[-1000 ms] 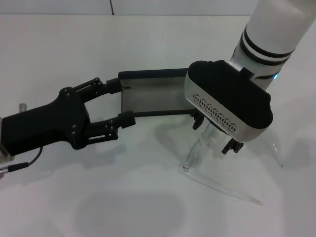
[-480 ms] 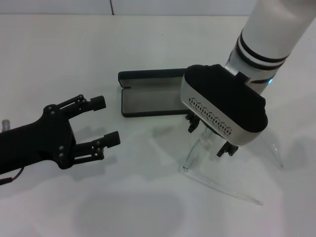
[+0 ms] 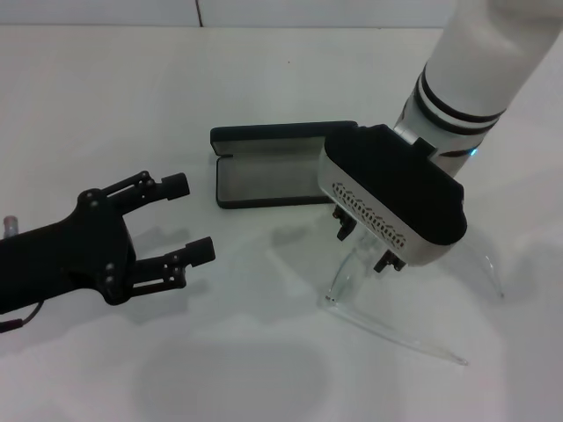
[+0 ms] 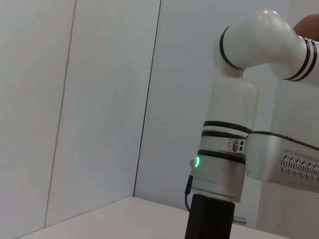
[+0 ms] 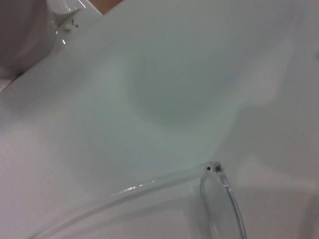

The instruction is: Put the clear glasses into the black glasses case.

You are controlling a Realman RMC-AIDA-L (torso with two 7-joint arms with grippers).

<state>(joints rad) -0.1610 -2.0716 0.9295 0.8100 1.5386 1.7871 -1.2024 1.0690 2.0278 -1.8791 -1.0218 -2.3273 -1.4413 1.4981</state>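
The clear glasses (image 3: pixel 345 274) stand on the white table, right of centre, with one thin temple arm (image 3: pixel 400 336) running toward the front. My right gripper (image 3: pixel 364 244) hangs straight over them, open, one fingertip on each side of the lens. The right wrist view shows the glasses (image 5: pixel 222 199) close up, with no fingers in it. The black glasses case (image 3: pixel 264 176) lies open just left of the right gripper, grey lining up and lid at the back. My left gripper (image 3: pixel 192 218) is open and holds nothing, a hand's width left of the case.
The table (image 3: pixel 264 369) is plain white, with a wall seam at the far edge. The left wrist view shows only the right arm (image 4: pixel 224 149) in front of pale wall panels.
My left gripper has let go of the case's left end and pulled back to the left. The right gripper shifted slightly left over the glasses, and its fingers look closer together.
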